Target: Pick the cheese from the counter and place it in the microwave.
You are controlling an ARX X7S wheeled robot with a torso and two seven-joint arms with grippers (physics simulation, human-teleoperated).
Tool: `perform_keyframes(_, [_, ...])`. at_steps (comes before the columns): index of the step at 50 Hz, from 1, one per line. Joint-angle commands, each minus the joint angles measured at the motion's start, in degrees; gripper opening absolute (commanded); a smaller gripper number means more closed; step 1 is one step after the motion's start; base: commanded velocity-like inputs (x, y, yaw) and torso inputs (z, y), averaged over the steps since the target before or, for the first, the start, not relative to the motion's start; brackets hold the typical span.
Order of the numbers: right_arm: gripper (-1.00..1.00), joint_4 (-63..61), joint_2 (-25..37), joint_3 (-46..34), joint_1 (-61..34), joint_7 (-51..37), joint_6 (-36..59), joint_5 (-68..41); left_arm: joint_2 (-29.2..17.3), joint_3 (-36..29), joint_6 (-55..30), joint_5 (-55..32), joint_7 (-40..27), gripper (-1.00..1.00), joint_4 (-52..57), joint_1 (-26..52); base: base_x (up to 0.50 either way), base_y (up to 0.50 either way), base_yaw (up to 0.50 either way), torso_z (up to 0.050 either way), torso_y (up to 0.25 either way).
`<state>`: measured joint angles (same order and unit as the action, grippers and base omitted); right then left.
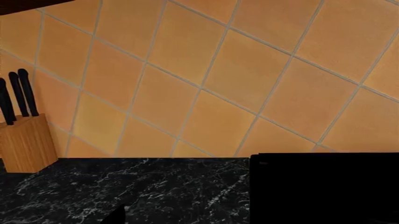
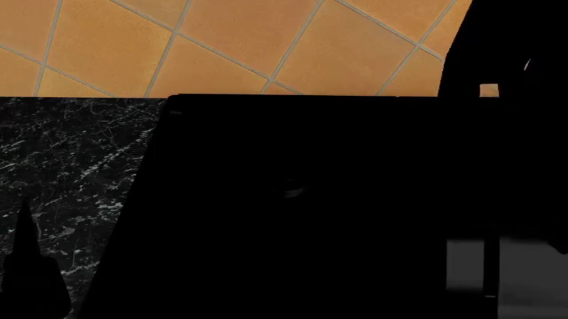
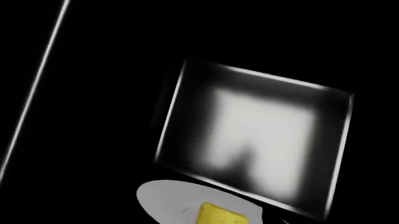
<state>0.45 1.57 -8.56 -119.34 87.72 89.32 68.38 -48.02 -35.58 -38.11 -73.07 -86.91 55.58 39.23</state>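
Note:
The cheese (image 3: 219,215), a small yellow chunk, lies on the pale round plate (image 3: 165,203) inside the dark microwave, in front of its grey back wall (image 3: 262,135). In the right wrist view no finger shows beside the cheese, and the plate is bare on both sides of it. In the head view my right arm (image 2: 510,60) is a black shape at the upper right, with its gripper hidden. My left gripper (image 2: 26,279) hangs over the black marble counter (image 1: 93,186). One dark fingertip (image 1: 116,217) shows far off centre; nothing is held.
A wooden knife block (image 1: 25,142) stands at the counter's back by the orange tiled wall (image 1: 206,70). A plain matte-black surface (image 2: 302,199) adjoins the counter. A grey panel (image 2: 523,279) shows low on the right of the head view.

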Motion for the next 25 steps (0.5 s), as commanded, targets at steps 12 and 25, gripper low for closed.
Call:
perform_keyframes(12, [1.0,-18.44,-1.57,2.62,17.57,2.27,0.68,2.04,0.76,1.96,2.19,-1.58,3.25,1.0,0.06,-0.79,0.0,0.0,0.0,0.0,0.0])
perform_keyframes(25, [1.0,-18.44,-1.57,2.62,17.57,2.27,0.68,2.04,1.2,1.76,1.84,-1.83,3.36,1.0,-0.05,-0.32,0.0,0.0,0.0,0.0,0.0])
